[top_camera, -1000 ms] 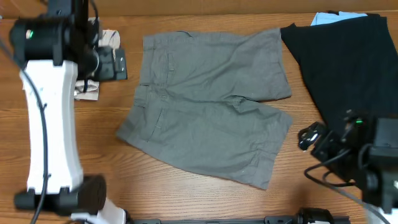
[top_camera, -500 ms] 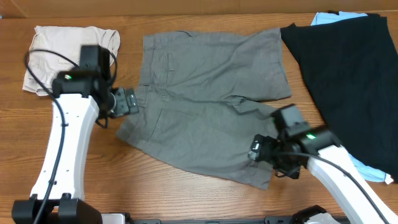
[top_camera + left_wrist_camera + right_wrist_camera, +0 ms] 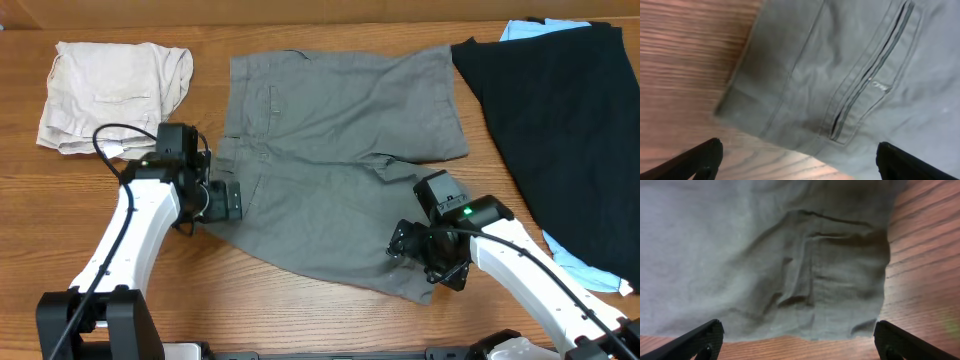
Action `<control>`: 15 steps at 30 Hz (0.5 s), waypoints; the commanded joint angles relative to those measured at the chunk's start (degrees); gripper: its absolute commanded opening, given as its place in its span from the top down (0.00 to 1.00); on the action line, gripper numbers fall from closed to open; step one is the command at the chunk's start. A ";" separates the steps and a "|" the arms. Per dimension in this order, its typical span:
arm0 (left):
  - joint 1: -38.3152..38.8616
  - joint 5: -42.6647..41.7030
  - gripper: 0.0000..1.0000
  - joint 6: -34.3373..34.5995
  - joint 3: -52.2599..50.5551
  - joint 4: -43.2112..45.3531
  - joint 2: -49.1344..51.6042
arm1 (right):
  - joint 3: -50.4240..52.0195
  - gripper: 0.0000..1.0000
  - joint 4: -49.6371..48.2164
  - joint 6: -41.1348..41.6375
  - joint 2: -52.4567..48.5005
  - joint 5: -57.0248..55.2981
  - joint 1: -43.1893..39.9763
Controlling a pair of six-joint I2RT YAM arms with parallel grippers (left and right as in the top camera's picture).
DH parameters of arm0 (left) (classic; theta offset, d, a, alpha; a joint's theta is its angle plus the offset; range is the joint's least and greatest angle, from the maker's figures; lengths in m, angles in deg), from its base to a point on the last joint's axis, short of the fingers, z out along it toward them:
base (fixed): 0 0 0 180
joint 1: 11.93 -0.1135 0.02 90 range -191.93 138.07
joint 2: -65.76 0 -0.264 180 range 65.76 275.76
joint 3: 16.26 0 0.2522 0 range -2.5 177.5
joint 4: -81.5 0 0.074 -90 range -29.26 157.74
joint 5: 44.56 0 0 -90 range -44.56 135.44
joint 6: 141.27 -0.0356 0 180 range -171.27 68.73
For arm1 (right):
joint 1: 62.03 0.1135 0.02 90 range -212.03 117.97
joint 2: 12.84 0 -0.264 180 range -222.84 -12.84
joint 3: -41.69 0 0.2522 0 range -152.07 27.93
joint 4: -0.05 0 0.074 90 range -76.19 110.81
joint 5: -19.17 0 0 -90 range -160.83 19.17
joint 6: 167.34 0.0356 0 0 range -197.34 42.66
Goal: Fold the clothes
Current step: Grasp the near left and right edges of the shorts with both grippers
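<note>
The grey shorts (image 3: 330,170) lie spread flat mid-table, waist to the left, legs to the right. My left gripper (image 3: 226,200) hovers open over the waist's near corner. In the left wrist view the shorts (image 3: 850,70) show a welt pocket, with wood and the cloth edge between the wide-apart tips of the left gripper (image 3: 799,156). My right gripper (image 3: 412,246) is open above the near leg's hem. The right wrist view shows the wrinkled leg end (image 3: 770,255) and its hem just ahead of the right gripper (image 3: 797,337). Nothing is held.
Folded beige shorts (image 3: 115,85) sit at the back left. A large black garment (image 3: 560,130) covers the right side, with pale blue cloth (image 3: 585,268) under it. Bare wooden table (image 3: 280,310) runs along the front.
Both arms have swung in towards the shorts: the left down from the back left to the waist corner, the right from the right edge to the near leg's hem. Both stay open.
</note>
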 commanded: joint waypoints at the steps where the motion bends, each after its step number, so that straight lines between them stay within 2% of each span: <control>1: -0.26 -0.09 0.01 -4.02 -3.23 2.43 1.07 | 2.80 0.01 -1.27 0.70 0.15 1.81 0.22; 6: -0.26 0.02 0.12 -4.00 -3.85 5.16 4.37 | 4.48 0.05 -1.18 0.66 0.17 2.86 0.22; 10: -0.26 1.36 0.15 -3.98 -3.87 7.58 7.96 | 5.73 0.06 -1.31 0.68 0.15 3.30 0.22; 15: -0.26 1.33 0.23 -3.23 -3.87 9.66 13.70 | 8.87 0.17 -2.58 1.53 0.15 4.20 0.22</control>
